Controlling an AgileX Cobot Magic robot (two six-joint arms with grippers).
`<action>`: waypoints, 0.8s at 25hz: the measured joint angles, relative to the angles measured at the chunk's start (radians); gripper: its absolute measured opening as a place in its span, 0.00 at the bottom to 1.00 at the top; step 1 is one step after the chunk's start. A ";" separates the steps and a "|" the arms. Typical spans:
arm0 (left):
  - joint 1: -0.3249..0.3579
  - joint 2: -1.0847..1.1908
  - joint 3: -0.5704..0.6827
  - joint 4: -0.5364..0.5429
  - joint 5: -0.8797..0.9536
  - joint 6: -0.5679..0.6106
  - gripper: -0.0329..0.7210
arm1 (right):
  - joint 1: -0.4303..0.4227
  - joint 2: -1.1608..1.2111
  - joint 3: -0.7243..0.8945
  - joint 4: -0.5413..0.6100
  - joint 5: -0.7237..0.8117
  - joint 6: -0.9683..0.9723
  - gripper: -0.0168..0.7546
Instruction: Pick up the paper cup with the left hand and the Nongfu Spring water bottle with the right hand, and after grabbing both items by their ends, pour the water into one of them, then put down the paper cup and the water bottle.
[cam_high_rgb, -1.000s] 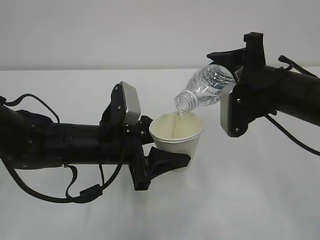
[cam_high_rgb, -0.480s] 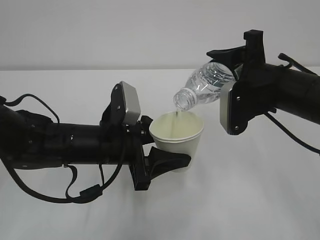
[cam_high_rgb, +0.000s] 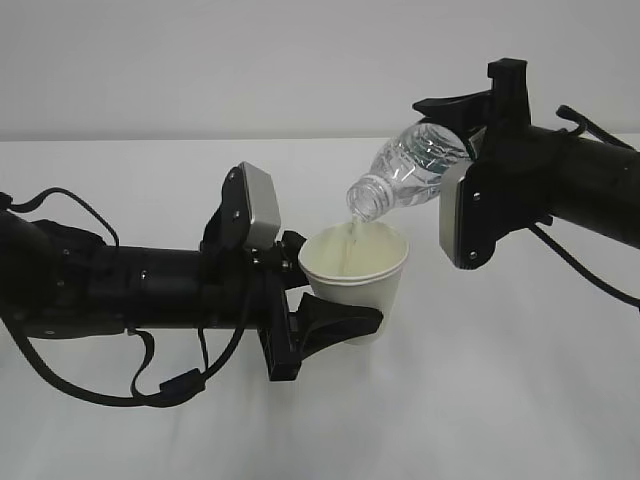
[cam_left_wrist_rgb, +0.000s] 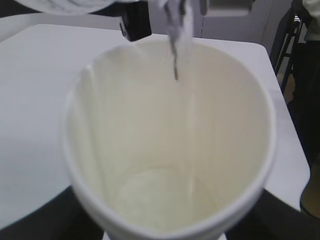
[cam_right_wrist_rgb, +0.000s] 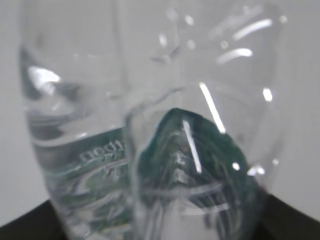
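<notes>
My left gripper is shut on the white paper cup, held upright just above the table. The left wrist view looks straight into the paper cup, its cream inside filling the frame. My right gripper is shut on the base end of the Nongfu Spring water bottle, which is tilted with its open neck down over the cup's rim. A thin stream of water falls into the cup. Up close in the right wrist view, the bottle shows its green label.
The white table stretches around both arms. Black cables hang under the left arm. The table's far edge and a dark chair-like shape show at the right of the left wrist view.
The bottle has tipped very slightly further over the cup while water keeps running in. Both arms hold almost still.
</notes>
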 joint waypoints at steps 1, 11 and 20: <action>0.000 0.000 0.000 0.000 0.000 0.000 0.64 | 0.000 0.000 0.000 0.000 0.000 0.000 0.60; 0.000 0.000 0.000 0.009 0.000 0.000 0.64 | 0.000 0.000 0.000 0.000 -0.013 -0.009 0.60; 0.000 0.000 0.000 0.009 0.000 -0.002 0.64 | 0.000 0.000 0.000 0.000 -0.018 -0.017 0.60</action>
